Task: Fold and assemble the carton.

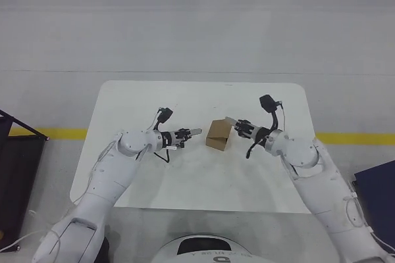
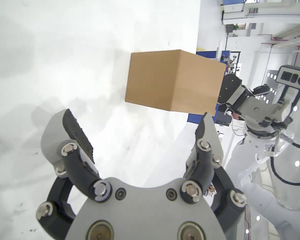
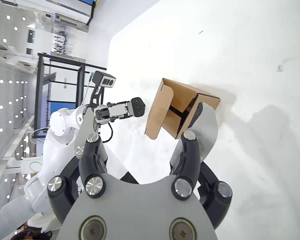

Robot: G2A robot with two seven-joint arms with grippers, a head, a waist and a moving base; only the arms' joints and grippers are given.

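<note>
Assembling carton (image 1: pixel 218 135): sat at counter (image 1: pixel 138 105) centre | right gripper (image 1: pixel 236 126) at its 3 o'clock, fingers apart, one tip at open end | left gripper (image 1: pixel 194 132) at 9 o'clock, fingers apart, clear | recommended: left braced closed face while flap (image 3: pixel 160 108) was tucked

Top view: right gripper (image 1: pixel 236 125) is too small to tell its hold on the carton (image 1: pixel 218 134); left wrist view: the carton hides that gripper's front end and faces its open side away; right wrist view: a flap (image 3: pixel 158 108) screens most of the carton's inside.
</note>
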